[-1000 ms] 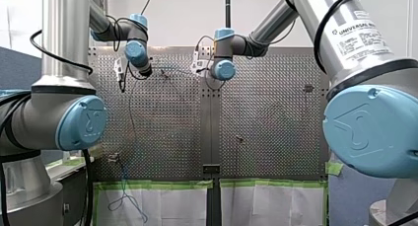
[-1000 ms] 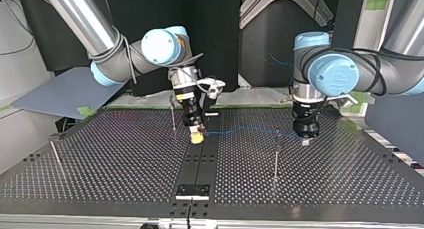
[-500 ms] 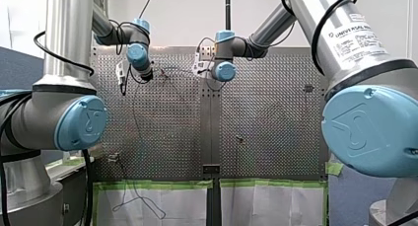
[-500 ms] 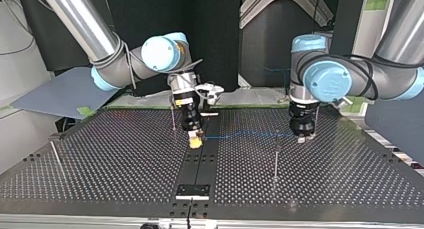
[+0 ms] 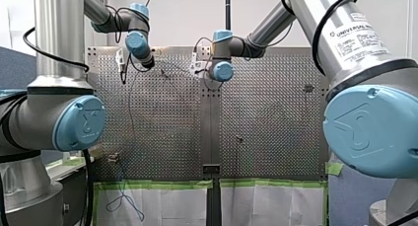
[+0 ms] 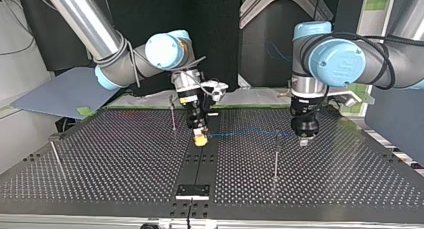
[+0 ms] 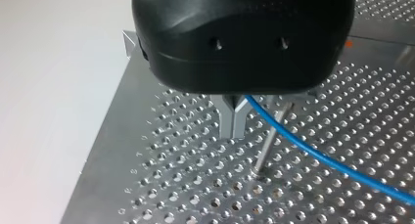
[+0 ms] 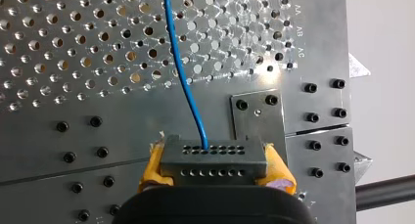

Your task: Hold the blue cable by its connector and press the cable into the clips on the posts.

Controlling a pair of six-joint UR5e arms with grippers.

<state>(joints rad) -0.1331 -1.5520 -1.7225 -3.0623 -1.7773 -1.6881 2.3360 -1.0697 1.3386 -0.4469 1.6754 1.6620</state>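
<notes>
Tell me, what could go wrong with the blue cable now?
The blue cable runs between my left pincer and the plug held in my right pincer. If the arms pull apart too hard, it might tear out of the plug or slip from the left pincer. In the left wrist view the cable passes beside the thin post, so it might miss the clip. The left pincer is also close to that post and might bump it.

One blue cable (image 6: 250, 132): thin, slightly wavy, strung level, crossing one post near its top. One connector (image 8: 213, 158): dark grey block, two hole rows, cable plugged in. Four posts (image 6: 275, 156): slim, upright, well apart.
</notes>
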